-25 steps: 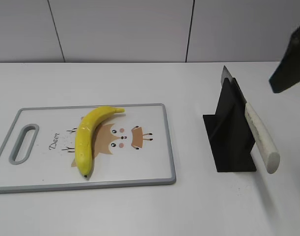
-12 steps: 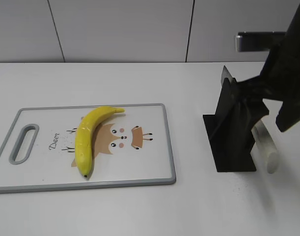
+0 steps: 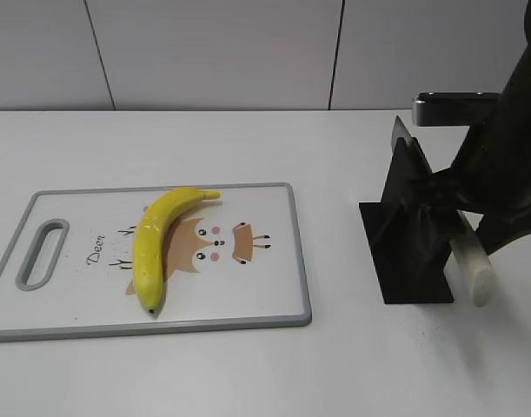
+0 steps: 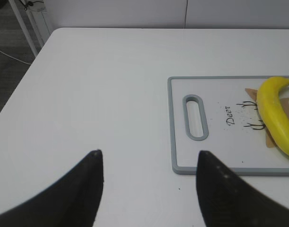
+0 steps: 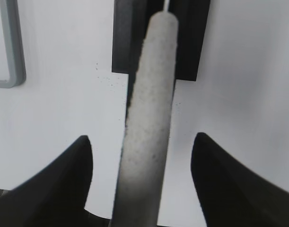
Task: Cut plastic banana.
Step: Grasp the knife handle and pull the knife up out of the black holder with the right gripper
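Observation:
The plastic banana [image 3: 155, 243] is glossy yellow and curved. It lies near the middle of a white cutting board [image 3: 265, 295] with a grey rim, and its edge shows in the left wrist view [image 4: 276, 113]. A knife with a white handle [image 3: 469, 261] rests slanted in a black holder [image 3: 408, 234]. My right gripper [image 5: 142, 142] is open, its jaws on either side of the knife handle [image 5: 149, 118] with gaps on both sides. My left gripper [image 4: 146, 156] is open and empty above bare table, left of the board [image 4: 175, 142].
The white table [image 3: 248, 148] runs back to a grey panelled wall. The black knife holder stands right of the board. In the left wrist view the table's left edge [image 4: 21, 71] drops to the floor.
My right arm has come down from the upper right over the knife holder. Its open jaws now straddle the knife handle. The banana, board and knife have not moved.

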`<state>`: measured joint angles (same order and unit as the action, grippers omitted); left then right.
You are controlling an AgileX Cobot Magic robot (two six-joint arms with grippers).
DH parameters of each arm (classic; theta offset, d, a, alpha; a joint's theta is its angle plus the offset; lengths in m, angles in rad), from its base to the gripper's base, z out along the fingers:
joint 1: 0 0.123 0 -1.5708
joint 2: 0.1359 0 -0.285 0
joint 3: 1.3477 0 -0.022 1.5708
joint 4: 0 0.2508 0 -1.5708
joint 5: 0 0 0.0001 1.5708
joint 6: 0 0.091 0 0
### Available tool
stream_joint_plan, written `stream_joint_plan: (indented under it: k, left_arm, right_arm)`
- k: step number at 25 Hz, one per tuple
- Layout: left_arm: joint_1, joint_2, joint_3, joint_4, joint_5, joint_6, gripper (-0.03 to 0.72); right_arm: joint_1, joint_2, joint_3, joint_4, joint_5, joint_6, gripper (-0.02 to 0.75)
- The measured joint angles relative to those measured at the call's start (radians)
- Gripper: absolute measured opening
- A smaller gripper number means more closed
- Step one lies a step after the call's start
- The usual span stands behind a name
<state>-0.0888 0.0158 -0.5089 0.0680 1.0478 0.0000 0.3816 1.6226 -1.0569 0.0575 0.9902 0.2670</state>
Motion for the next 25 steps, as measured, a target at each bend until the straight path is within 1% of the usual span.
stream_joint_plan:
  k: [4,13,14,16,17,18,19,25]
  left_arm:
    - [0.000,0.000,0.000,0.000,0.000,0.000,0.591]
    - [0.000,0.000,0.000,0.000,0.000,0.000,0.590]
    - [0.000,0.000,0.000,0.000,0.000,0.000,0.590]
    - [0.000,0.000,0.000,0.000,0.000,0.000,0.590]
    - [0.000,0.000,0.000,0.000,0.000,0.000,0.590]
    - [0.000,0.000,0.000,0.000,0.000,0.000,0.590]
    - [0.000,0.000,0.000,0.000,0.000,0.000,0.590]
    - [0.000,0.000,0.000,0.000,0.000,0.000,0.589]
  right_arm:
    - [0.000,0.001,0.000,-0.004,0.000,0.000,0.475]
    - [0.000,0.045,0.002,-0.004,0.024,0.000,0.459]
    - [0.000,0.045,0.002,-0.004,0.024,0.000,0.441]
    - [0.000,0.045,0.002,-0.004,0.024,0.000,0.368]
    - [0.000,0.045,0.002,-0.004,0.024,-0.001,0.302]
    - [0.000,0.045,0.002,0.001,0.024,-0.005,0.220]
    - [0.001,0.045,0.002,0.004,0.024,-0.005,0.185]
    - [0.001,0.024,0.002,0.003,0.026,-0.007,0.186]
